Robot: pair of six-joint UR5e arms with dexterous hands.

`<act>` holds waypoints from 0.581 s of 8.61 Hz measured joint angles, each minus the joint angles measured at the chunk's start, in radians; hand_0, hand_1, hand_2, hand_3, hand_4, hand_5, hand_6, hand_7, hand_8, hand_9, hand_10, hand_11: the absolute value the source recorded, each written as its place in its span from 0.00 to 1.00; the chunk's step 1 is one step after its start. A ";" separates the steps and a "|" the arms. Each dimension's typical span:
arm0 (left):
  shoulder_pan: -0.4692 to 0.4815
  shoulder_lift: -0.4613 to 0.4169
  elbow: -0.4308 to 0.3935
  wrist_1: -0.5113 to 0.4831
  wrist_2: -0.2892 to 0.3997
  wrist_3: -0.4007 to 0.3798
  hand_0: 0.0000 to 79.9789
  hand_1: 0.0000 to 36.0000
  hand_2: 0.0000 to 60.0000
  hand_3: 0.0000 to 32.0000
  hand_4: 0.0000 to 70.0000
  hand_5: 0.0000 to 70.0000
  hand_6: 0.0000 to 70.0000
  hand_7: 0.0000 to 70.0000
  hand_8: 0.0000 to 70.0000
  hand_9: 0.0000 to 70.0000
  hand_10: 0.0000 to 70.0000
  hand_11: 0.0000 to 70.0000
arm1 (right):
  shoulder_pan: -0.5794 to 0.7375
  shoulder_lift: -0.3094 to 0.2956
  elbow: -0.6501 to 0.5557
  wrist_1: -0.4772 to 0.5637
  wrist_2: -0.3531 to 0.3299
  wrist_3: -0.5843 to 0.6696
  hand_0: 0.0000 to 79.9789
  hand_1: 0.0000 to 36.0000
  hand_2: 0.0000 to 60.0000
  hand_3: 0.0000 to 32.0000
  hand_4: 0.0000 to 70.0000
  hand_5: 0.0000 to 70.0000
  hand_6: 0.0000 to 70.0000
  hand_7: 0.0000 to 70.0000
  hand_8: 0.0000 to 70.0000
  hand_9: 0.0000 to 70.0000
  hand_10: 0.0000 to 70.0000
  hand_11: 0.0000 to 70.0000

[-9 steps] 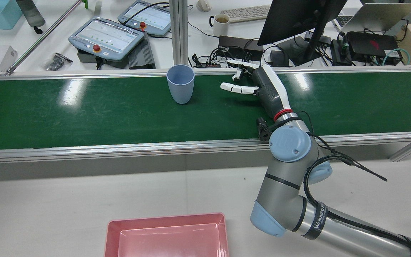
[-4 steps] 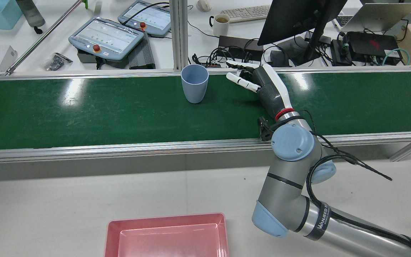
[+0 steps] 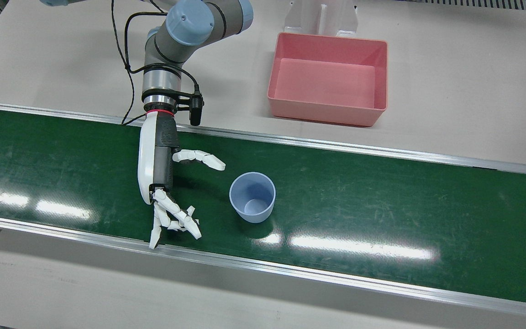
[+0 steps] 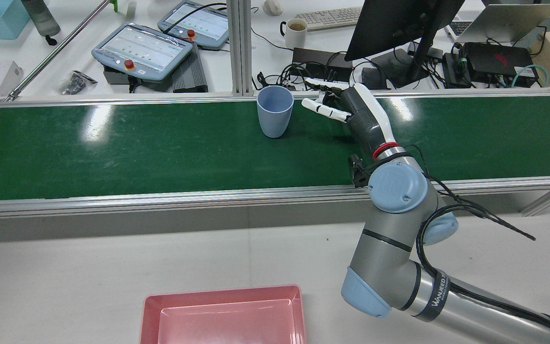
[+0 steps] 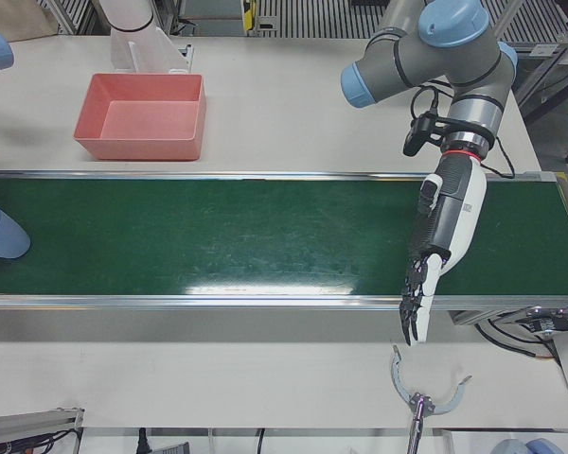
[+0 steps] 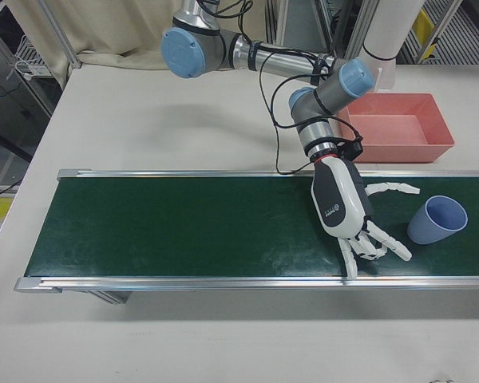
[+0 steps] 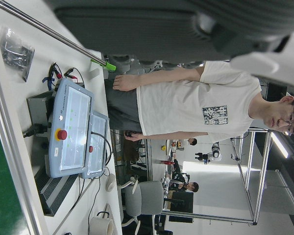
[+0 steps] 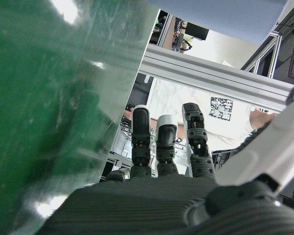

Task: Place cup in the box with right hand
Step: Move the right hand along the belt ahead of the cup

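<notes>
Right hand [image 3: 165, 183] hangs low over the green belt [image 3: 381, 205], fingers [image 3: 199, 158] spread, holding nothing. Thumb side points toward the blue cup [image 3: 252, 197]; small gap between them, no touch. Cup stands upright on the belt, mouth up, just beside the hand on the side toward the belt's middle. Against the rear view half a second ago, the cup has slid along the belt toward the hand, and the gap is narrower; the hand has barely shifted. Pink box [image 3: 328, 77] sits on the pale worktop [image 3: 473, 91] behind the belt, well apart from the cup. Left hand [image 5: 435, 246] hangs over the far end of the belt, fingers straight and pointing out nearly level, grasping nothing.
</notes>
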 measured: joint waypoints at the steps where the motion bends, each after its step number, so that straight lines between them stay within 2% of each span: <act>1: 0.000 0.000 0.000 -0.001 0.000 0.000 0.00 0.00 0.00 0.00 0.00 0.00 0.00 0.00 0.00 0.00 0.00 0.00 | 0.007 -0.016 0.038 -0.020 -0.012 0.000 0.44 0.22 0.31 0.00 0.23 0.03 0.33 1.00 0.31 0.65 0.00 0.00; 2: 0.000 0.000 0.001 -0.001 0.000 0.001 0.00 0.00 0.00 0.00 0.00 0.00 0.00 0.00 0.00 0.00 0.00 0.00 | 0.018 -0.051 0.094 -0.038 -0.024 0.000 0.43 0.22 0.30 0.00 0.20 0.03 0.33 1.00 0.31 0.65 0.00 0.00; 3: 0.000 0.000 0.001 -0.001 0.000 0.000 0.00 0.00 0.00 0.00 0.00 0.00 0.00 0.00 0.00 0.00 0.00 0.00 | 0.034 -0.119 0.172 -0.049 -0.031 0.001 0.51 0.23 0.18 0.00 0.19 0.04 0.32 1.00 0.32 0.67 0.00 0.00; 4: 0.000 0.000 0.001 -0.001 0.000 0.000 0.00 0.00 0.00 0.00 0.00 0.00 0.00 0.00 0.00 0.00 0.00 0.00 | 0.057 -0.199 0.248 -0.054 -0.039 0.011 0.58 0.15 0.00 0.00 0.25 0.06 0.32 1.00 0.33 0.68 0.01 0.02; 5: 0.000 0.000 0.001 -0.001 -0.001 0.000 0.00 0.00 0.00 0.00 0.00 0.00 0.00 0.00 0.00 0.00 0.00 0.00 | 0.098 -0.267 0.306 -0.055 -0.064 0.034 0.59 0.04 0.00 0.00 0.27 0.06 0.32 1.00 0.33 0.68 0.01 0.02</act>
